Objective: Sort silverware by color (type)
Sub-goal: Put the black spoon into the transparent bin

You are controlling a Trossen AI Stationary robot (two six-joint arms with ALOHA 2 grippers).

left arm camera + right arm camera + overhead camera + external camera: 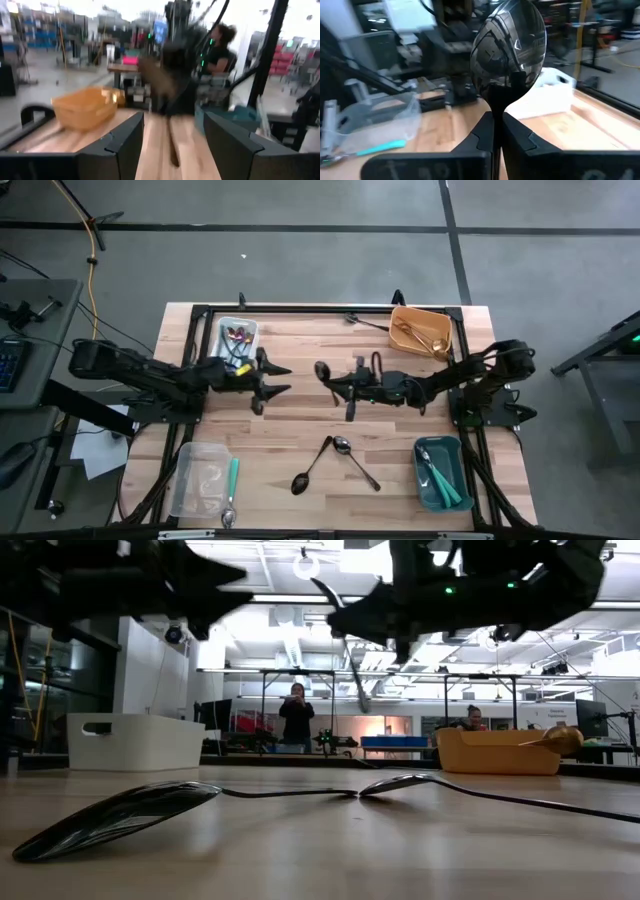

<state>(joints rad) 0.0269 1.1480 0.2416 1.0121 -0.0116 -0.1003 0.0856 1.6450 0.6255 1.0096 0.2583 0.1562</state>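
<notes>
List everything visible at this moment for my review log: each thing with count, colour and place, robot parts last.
Black spoon in fingers: one, held upright above table centre.
Black spoons on table: two, near front centre, handles crossing.
White bin: one, back left, holds iridescent utensils.
Orange bin: one, back right, holds gold utensils.
Teal bin: one, front right, holds teal-handled utensils.
Clear bin: one, front left.
Teal-handled spoon: one, beside clear bin.
Left gripper: open, left of centre.
Right gripper: shut on the black spoon.

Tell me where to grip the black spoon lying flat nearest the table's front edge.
Grip the black spoon at mid-handle, coming straight down from above. It lies flat, and the slim handle runs diagonally away from the bowl. Avoid the handle tip, which meets the neighbouring spoon.
</notes>
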